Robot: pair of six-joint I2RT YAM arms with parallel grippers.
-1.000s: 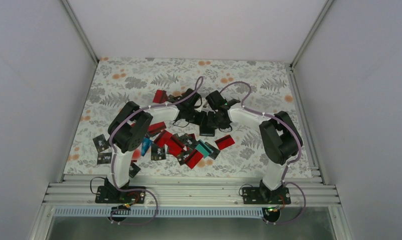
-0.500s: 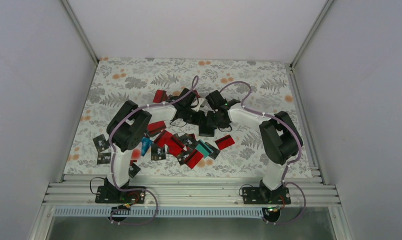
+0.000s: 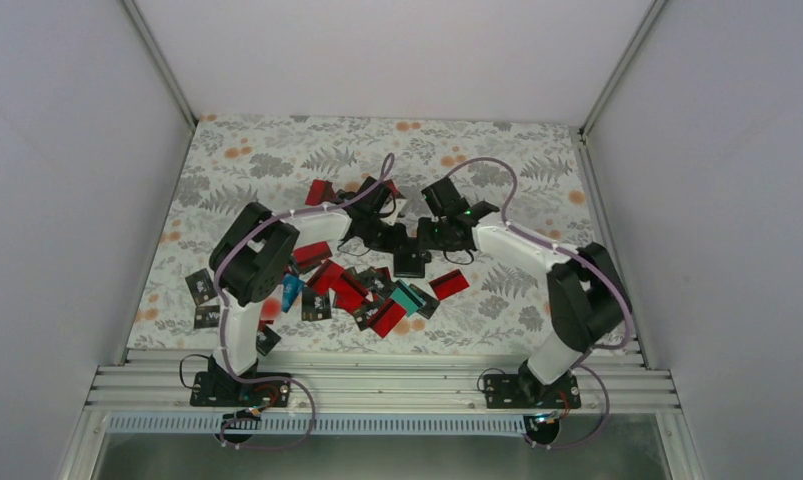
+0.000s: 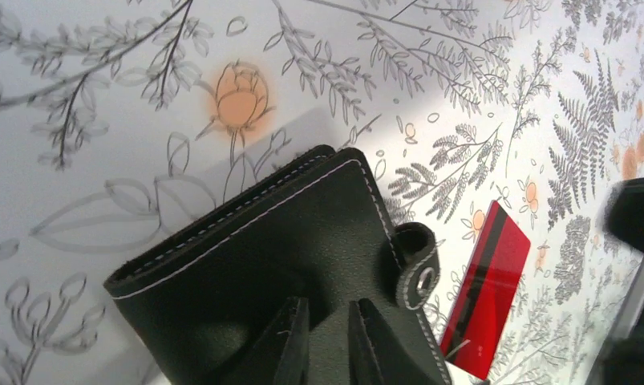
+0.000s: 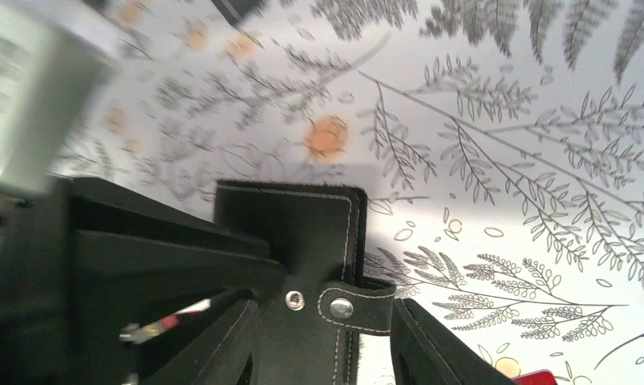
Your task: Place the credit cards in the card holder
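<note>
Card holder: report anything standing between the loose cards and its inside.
The black stitched leather card holder is folded shut, its snap strap lying across the edge; the left gripper is open over it too.

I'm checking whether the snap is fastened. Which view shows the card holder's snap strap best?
Right wrist view: the snap strap lies face-on across the card holder, both studs visible. Left wrist view shows it curled at the holder's edge, partly turned away. Top view gives only a small dark shape.
</note>
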